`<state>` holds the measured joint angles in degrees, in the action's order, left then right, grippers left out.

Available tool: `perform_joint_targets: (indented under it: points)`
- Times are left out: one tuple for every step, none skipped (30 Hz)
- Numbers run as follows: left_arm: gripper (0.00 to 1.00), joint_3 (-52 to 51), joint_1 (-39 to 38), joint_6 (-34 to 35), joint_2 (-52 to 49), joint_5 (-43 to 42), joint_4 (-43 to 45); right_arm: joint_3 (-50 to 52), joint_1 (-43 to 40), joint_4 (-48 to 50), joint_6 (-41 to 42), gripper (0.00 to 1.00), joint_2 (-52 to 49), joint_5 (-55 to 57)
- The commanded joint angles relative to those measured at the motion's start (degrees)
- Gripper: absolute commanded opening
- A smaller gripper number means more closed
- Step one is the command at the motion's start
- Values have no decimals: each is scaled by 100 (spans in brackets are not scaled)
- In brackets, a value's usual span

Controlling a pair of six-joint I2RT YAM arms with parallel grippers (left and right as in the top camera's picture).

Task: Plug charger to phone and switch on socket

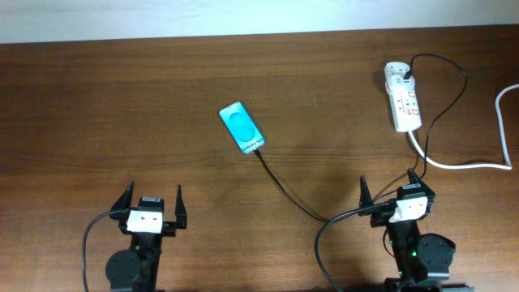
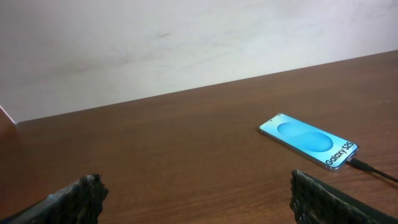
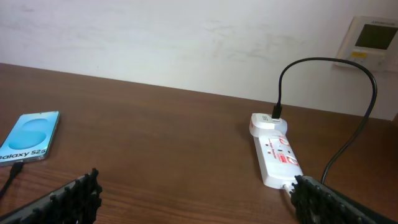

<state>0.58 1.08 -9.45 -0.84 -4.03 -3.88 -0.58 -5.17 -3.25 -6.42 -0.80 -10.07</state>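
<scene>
My left gripper (image 1: 152, 196) and right gripper (image 1: 391, 186) sat wide open and empty at the near edge of the brown wooden table (image 1: 97, 97). The thin black charger cable (image 1: 284, 188) looked seated in the cyan-screened rectangular phone (image 1: 242, 128) mid-table, so the switch seemed next — press one right fingertip squarely on a red rocker (image 3: 287, 160) of the white elongated power strip (image 1: 403, 97), far right. Bare wood lay between — cable loops crowded its side.

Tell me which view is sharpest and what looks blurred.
Overhead: sharpest, evenly lit, phone and socket crisp. Left wrist: phone lettering readable, left fingers soft at the bottom edge. Right wrist: right fingers likewise blurred, socket in focus.
</scene>
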Motion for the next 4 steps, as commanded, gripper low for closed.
perform_joint_targets:
  points:
    - [99,-9,-17,-72,50,46,-50,26,-4,-35,-22,98,33,-68]
    - [99,-9,-17,-72,50,46,-50,26,-4,-37,-22,98,33,-68]
    - [99,-9,-17,-72,50,44,-50,26,-4,-37,-22,98,33,-68]
    - [99,-9,-17,-72,50,46,-50,26,-4,-35,-22,98,33,-68]
